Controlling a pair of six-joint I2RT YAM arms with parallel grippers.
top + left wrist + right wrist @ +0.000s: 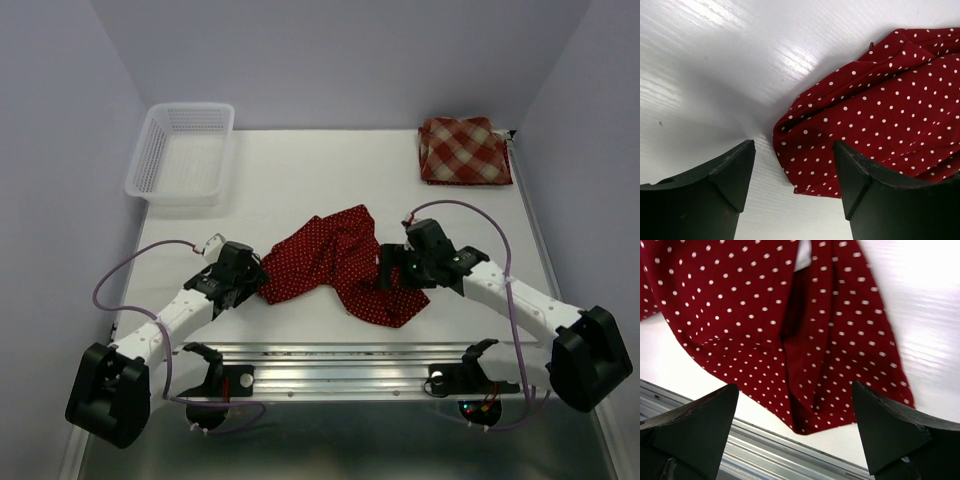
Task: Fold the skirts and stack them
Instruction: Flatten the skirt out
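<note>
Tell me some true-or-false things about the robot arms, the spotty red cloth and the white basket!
1. The red-and-tan plaid skirt lies folded at the far right corner of the white table. True.
2. The dark red polka-dot cloth sits inside the white plastic mesh basket. False: the cloth lies rumpled on the table between the two arms, apart from the basket.
3. The left gripper is open, with the edge of the polka-dot cloth in front of it. True.
4. The right gripper is clamped shut on the plaid skirt. False: it is open and sits over the polka-dot cloth, well away from the plaid skirt.
</note>
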